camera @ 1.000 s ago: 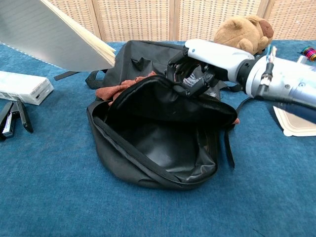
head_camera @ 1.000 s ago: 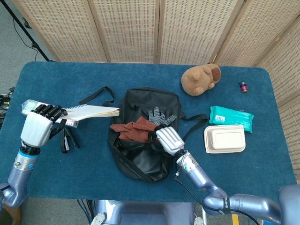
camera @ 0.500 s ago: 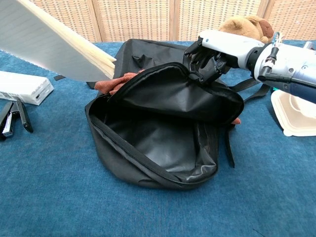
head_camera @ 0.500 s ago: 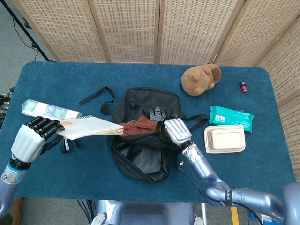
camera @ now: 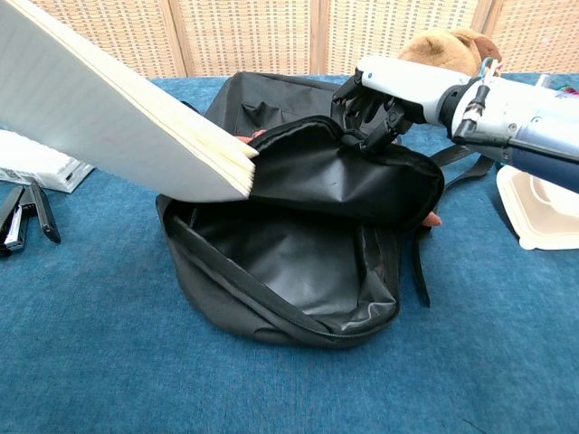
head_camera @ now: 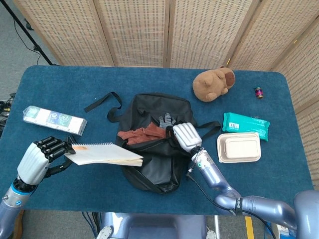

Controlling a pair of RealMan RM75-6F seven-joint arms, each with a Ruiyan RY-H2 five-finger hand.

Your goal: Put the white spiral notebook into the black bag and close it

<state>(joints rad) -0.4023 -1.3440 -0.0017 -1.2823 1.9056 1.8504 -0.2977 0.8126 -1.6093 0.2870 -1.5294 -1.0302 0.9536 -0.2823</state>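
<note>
Two hands share the work at this point: the left hand (head_camera: 39, 158) grips the white spiral-bound notebook (head_camera: 107, 155) by its left short end and carries it flat in the air, its free corner just over the rim of the black fabric bag (head_camera: 154, 172), while the right hand (head_camera: 185, 137) has its fingers closed on the bag's upper flap and lifts it so the mouth gapes. The step in hand looks like the insertion itself, with nothing of the notebook inside yet. In the chest view the notebook (camera: 118, 117) slopes down toward the dark opening (camera: 298, 262); the next move likely calls for tipping that leading corner lower and sliding it under the raised flap, then releasing and working the zip shut. A rust-brown cloth (head_camera: 142, 134) lies bunched at the bag's top edge and could snag the corner. Elsewhere on the blue worktop (head_camera: 279, 169) sit a brown plush bear (head_camera: 214, 83), a green wipes packet (head_camera: 245, 124), a cream lidded box (head_camera: 239, 147) and a long white carton (head_camera: 54, 119), all well apart from the opening.
</note>
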